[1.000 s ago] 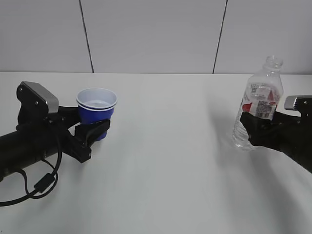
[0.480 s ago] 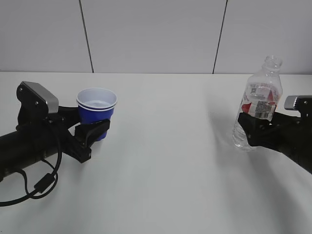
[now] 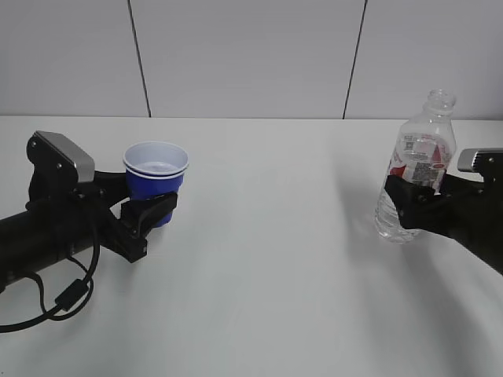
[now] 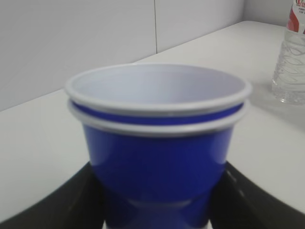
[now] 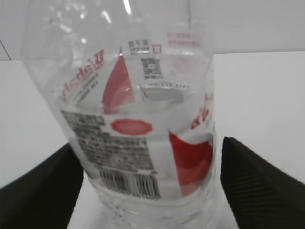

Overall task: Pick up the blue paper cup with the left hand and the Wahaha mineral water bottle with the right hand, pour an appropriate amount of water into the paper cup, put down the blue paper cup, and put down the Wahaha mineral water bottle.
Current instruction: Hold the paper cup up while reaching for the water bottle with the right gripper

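Blue paper cup [image 3: 156, 182]: two nested, white rims, clamped by left hand [image 3: 149, 210]. Wahaha mineral water bottle [image 3: 416, 177], far right of cup: capless, upright; right hand [image 3: 410, 206] released, fingers clear.

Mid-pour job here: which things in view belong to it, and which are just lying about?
Belongs to the job:
blue paper cup, between the left end effector's fingers
Wahaha mineral water bottle, standing between the right end effector's open fingers

Just lying about:
nothing; only the white table
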